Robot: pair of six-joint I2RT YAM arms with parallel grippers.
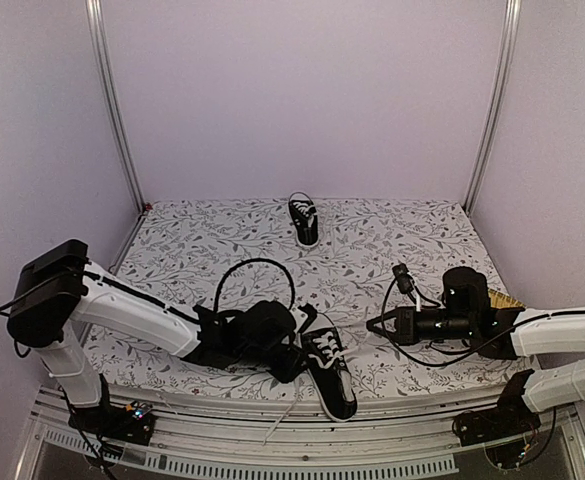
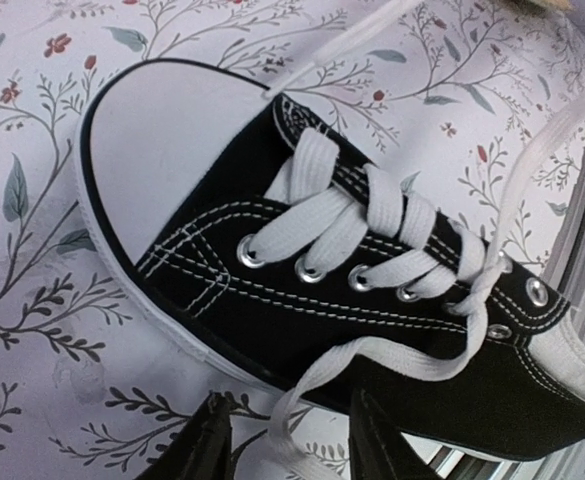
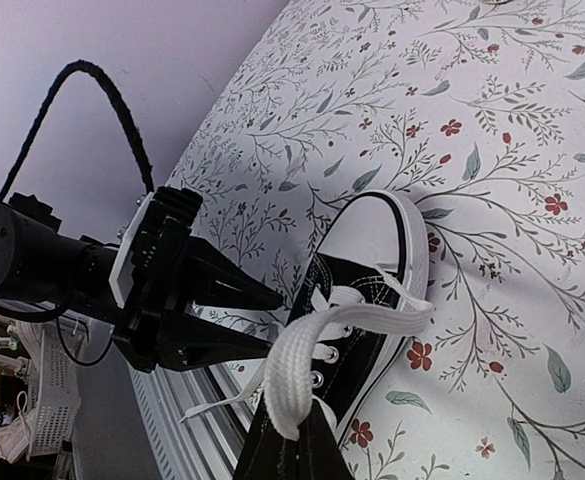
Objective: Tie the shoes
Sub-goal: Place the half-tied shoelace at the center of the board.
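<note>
Lace end (image 3: pixel 307 345) clamped in right gripper (image 3: pixel 290 450); left gripper (image 2: pixel 290 455) jaws apart, second strand (image 2: pixel 372 348) running between them. Best close squarely there, both strands slack over shoe (image 2: pixel 272 320).

- Texts, labels, brands, numbers, signs: none can be read in any view.
- Black canvas sneaker with white toe cap and white laces (image 2: pixel 302 300), at the near edge of the floral-patterned table cover (image 2: pixel 32 330): the side shown carries only white stitching and metal eyelets.
- Second black canvas sneaker (image 1: pixel 304 221), at the far edge of the same cover: too small to tell any marking.
</note>
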